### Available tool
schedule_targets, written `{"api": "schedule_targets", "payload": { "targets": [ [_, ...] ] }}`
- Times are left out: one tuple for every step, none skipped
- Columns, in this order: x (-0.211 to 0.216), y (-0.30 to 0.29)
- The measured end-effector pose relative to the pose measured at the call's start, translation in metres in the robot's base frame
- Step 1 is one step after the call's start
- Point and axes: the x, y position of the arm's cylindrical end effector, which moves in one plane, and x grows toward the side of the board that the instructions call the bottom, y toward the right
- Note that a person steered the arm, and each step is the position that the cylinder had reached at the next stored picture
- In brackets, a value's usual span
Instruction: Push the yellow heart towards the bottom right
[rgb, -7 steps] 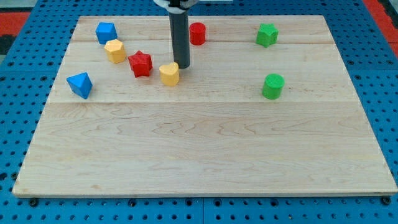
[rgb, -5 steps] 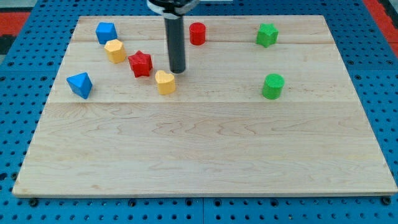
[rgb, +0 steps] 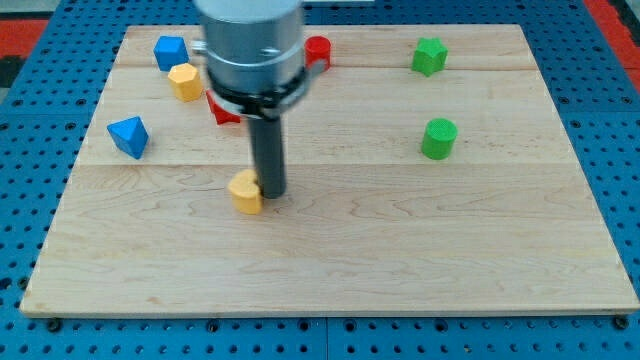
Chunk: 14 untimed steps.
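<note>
1. The yellow heart (rgb: 244, 191) sits left of board centre, on the lower half of the wooden board (rgb: 330, 270), well apart from the bottom-right corner.
2. My tip (rgb: 272, 194) rests just at the heart's right side, touching or nearly so; cannot tell which. No jaws on this rig, just a plain rod, so nothing is clamped or let go.
3. Judgement: the tip is on the wrong side for a push to the lower right. Pushing from here would send the heart left.
4. To do it well: go round the heart's top edge without clipping it, settle at its upper-left, then drive along the diagonal through its centre. A heart shape likely swivels off a round rod, so keep the push line centred and correct early.
5. The path to the lower right looks free. The green cylinder (rgb: 438, 138) stands above the line; the red star (rgb: 222, 108), yellow block (rgb: 184, 80) and blue blocks (rgb: 128, 135) lie behind.
</note>
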Motion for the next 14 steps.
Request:
{"api": "schedule_targets", "payload": {
  "targets": [
    [-0.022, -0.003],
    [-0.047, -0.038],
    [-0.036, -0.075],
    [0.007, -0.005],
    [0.023, 0.075],
    [0.026, 0.063],
    [-0.001, 0.008],
    [-0.001, -0.018],
    [-0.001, -0.032],
    [0.011, -0.049],
    [0.042, -0.061],
    [0.056, -0.063],
    [0.056, -0.047],
    [0.056, -0.027]
  ]
}}
